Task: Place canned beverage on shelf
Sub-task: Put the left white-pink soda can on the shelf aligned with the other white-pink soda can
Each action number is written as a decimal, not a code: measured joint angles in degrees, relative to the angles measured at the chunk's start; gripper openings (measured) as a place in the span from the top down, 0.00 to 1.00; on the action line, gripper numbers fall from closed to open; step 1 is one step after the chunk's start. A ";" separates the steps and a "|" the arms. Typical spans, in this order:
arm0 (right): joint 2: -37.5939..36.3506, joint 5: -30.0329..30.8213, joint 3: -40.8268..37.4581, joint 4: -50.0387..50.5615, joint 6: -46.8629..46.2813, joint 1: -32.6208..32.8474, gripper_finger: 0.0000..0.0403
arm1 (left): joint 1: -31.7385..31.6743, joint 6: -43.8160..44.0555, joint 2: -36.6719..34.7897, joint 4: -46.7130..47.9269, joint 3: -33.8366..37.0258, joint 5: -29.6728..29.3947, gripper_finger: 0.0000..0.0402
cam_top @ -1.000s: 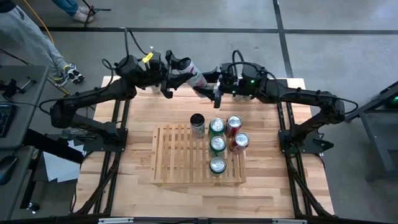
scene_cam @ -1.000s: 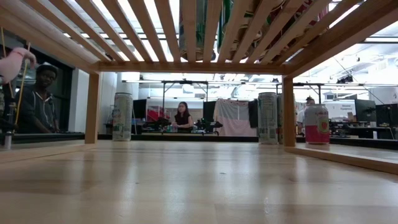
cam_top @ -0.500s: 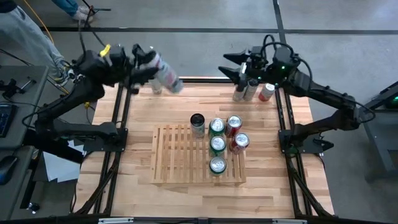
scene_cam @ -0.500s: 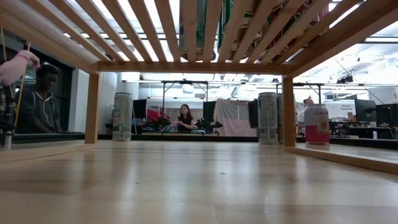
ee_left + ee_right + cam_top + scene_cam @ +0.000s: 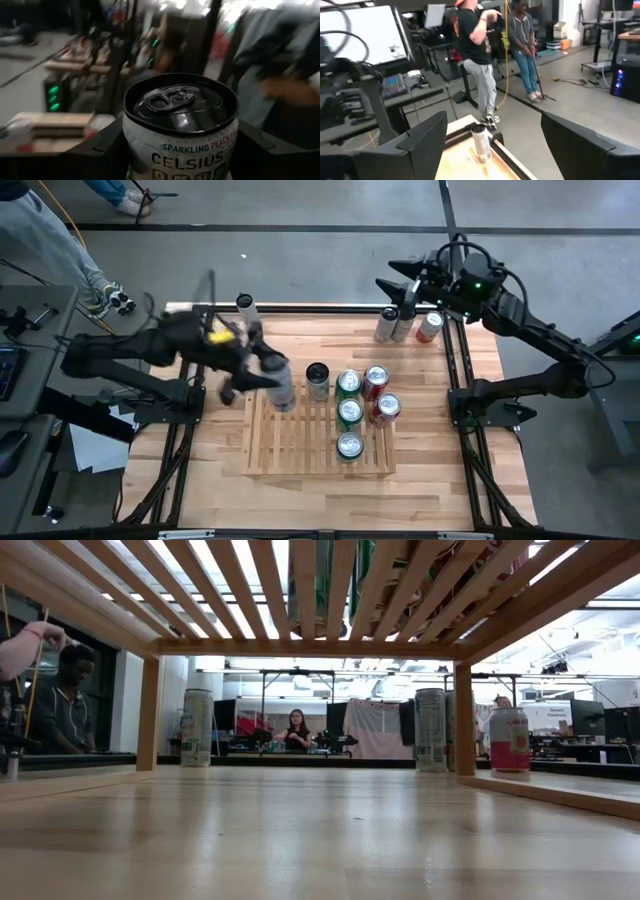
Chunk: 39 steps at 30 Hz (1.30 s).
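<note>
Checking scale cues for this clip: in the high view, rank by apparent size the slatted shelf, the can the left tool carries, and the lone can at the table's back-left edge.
1. Slatted shelf
2. Can carried by the left tool, though raised nearer the camera
3. Back-left can, seen at a slant

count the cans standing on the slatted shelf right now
6 show: a dark-topped can at the far edge, three green cans in a column, two red cans beside them. The left gripper's can isn't set down.

Can clamped in left gripper (image 5: 262, 373), above shelf's left edge.
Silver-white Celsius can (image 5: 279, 386), black top, tab unopened, gripped between the fingers; slatted light-wood shelf (image 5: 285, 442) flat just below, holding six upright cans to the gripper's right.
</note>
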<state>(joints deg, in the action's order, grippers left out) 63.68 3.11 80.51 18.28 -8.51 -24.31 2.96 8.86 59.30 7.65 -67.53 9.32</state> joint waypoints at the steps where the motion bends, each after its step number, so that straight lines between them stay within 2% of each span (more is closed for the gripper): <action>1: 0.09 0.05 0.00 0.39 0.02 -0.28 0.24 | 0.49 -0.90 1.06 -0.28 -0.01 -1.38 0.42; 7: 0.41 0.11 0.00 2.45 0.00 -1.52 0.24 | 1.71 1.50 6.44 -0.95 0.31 -1.70 0.42; 13: 0.41 0.11 0.00 3.60 1.82 -2.46 0.24 | 5.15 6.62 8.56 -2.43 0.17 -2.27 0.42; 19: 0.39 -0.33 0.00 3.45 4.43 -2.46 0.24 | 10.52 11.49 10.67 -1.51 0.24 -11.26 0.42; 23: 0.39 -3.60 0.00 3.45 3.86 -2.46 0.24 | 13.65 12.02 11.65 -1.19 0.24 -17.19 0.42; 26: 0.39 -6.99 0.00 3.45 0.49 -1.80 0.24 | 15.30 11.02 11.66 -1.65 0.48 -19.36 0.42; 29: 0.39 -8.70 0.00 3.46 -2.20 -0.17 0.24 | 16.74 10.06 10.33 -3.17 3.82 -20.67 0.42; 32: 0.41 -8.78 0.00 3.74 -4.55 2.06 0.24 | 18.13 10.82 8.46 -10.41 10.69 -20.79 0.42; 36: 0.41 -8.58 0.00 3.74 -6.23 4.83 0.24 | 20.26 11.01 5.34 -29.58 21.13 -24.75 0.42; 38: 0.41 -6.95 0.00 3.74 -7.41 6.10 0.24 | 20.48 7.59 5.31 -37.28 23.86 -26.36 0.42; 39: 0.41 -5.95 0.00 3.75 -7.93 6.72 0.24 | 20.35 5.19 5.50 -38.21 24.06 -27.20 0.42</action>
<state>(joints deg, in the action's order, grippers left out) 64.10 -2.84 80.51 22.04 -16.44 -17.59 23.31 14.05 64.80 -30.55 -43.46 -17.87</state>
